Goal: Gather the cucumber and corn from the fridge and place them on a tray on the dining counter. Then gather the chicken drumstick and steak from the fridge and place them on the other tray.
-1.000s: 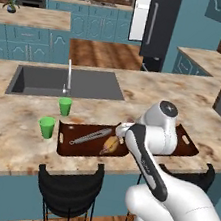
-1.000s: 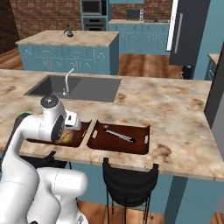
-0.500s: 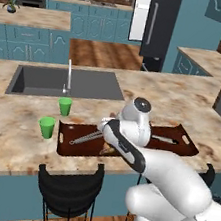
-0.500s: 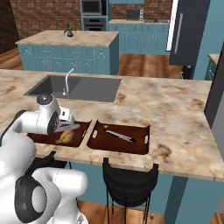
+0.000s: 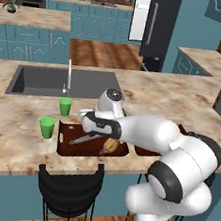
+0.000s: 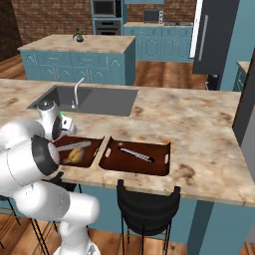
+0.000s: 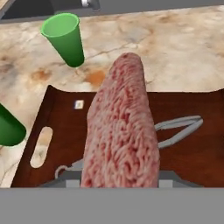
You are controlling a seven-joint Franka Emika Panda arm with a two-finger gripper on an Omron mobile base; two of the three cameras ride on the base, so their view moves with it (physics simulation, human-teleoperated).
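The arm has swung leftward along the dining counter [image 5: 11, 142] over the last second, carrying the steak [image 7: 122, 127] from beside the right-hand tray to above the left one. The pinkish-red slab hangs lengthwise from the closed gripper [image 5: 86, 123], clamped at its near end, over the dark brown tray [image 7: 48, 113] where silver tongs [image 7: 177, 129] lie and, in the base views, the golden-tan chicken drumstick [image 5: 110, 145] already rests. Two bright green cups [image 7: 65, 37] stand on the stone just beside the tray's far corner. The second tray [image 6: 162, 167] holds what looks like another utensil; neither cucumber nor corn can be made out on it. Releasing the steak beside the drumstick appears to be the step in hand.
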